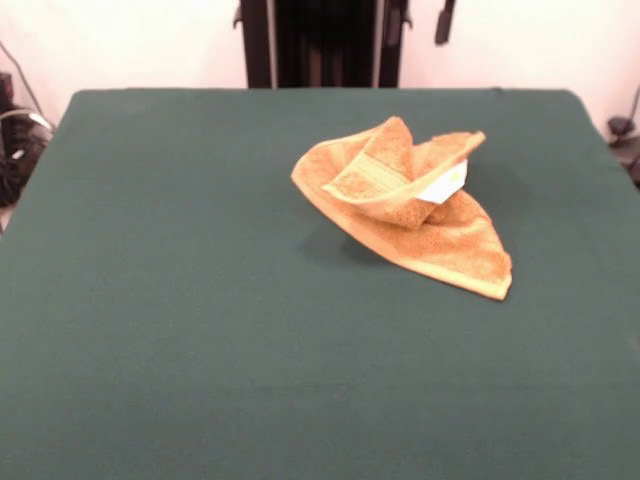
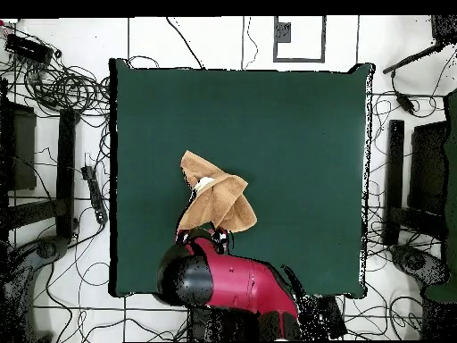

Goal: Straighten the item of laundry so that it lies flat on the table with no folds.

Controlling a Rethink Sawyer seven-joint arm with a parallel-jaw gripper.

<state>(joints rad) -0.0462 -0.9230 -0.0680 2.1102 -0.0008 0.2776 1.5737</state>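
The orange-tan towel [image 1: 405,205] is lying crumpled on the green worktop [image 1: 200,300], bunched into a boat-like fold with its edges standing up. In the front view it is sitting toward two o'clock from the worktop's centre, one flat corner pointing to five o'clock and a white label tag [image 1: 445,183] peeking out on its right side. In the overhead view the towel [image 2: 214,198] is resting toward eight o'clock of centre, and the red and black arm [image 2: 234,281] is reaching in from six o'clock just beside its lower edge. The hand is showing at the towel's lower edge, wide open and well above the worktop.
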